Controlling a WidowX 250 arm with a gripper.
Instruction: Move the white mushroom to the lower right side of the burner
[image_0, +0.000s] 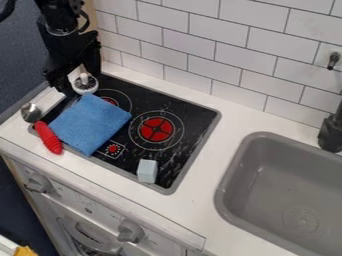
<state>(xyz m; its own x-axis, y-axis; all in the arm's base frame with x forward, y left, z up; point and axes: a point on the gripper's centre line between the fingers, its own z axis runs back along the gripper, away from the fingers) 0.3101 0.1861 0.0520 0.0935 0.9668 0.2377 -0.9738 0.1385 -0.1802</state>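
Hanging down at the upper left, over the far left corner of the black cooktop (200, 117), the end effector (81, 84), spread, with a finger to either side of the white mushroom (85, 87). Hard to tell from this angle about contact between fingers and mushroom. Stem seemingly up, beside the far left burner (117, 97), well apart from the lower right side of the larger red burner (157, 130).

Across the left part of the cooktop, a blue cloth (91, 123), partly covering the far left burner. Near the front edge, right of the small red-dotted burner mark (113, 149), a pale blue block (147, 171). At the left edge, a silver spoon head (30, 113), and just beside the cloth, a ribbed red handle (49, 138).

To the right, set into the white tabletop (197, 210), a grey sink (224, 187), with a black tap (330, 134) at the far side. Behind, a wall of white tiles (220, 45). Below the front edge, two grey knobs (130, 231).
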